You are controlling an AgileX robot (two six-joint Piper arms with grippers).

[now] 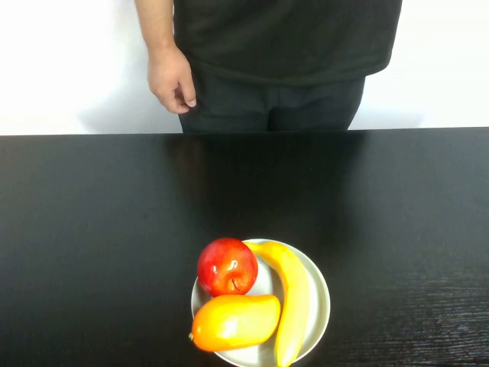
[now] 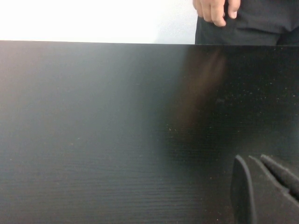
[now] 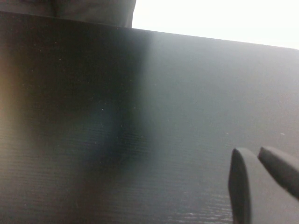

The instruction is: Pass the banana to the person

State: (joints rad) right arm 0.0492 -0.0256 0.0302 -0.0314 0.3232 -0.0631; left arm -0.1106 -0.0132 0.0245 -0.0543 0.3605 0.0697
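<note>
Nearest the camera sits a round white plate (image 1: 321, 294), its near rim cut off, and on it the long curved yellow banana (image 1: 294, 302) lies along the right side, beside a plump orange-yellow mango (image 1: 235, 322) and a shiny red apple (image 1: 227, 266). Beyond the plate, across the black wooden table (image 1: 99, 229), stands the person in black (image 1: 286, 46), head out of sight, one bare hand (image 1: 171, 79) hanging. Only dark finger edges of the left gripper (image 2: 261, 191) and right gripper (image 3: 261, 184) show over bare table, and both are shut.
</note>
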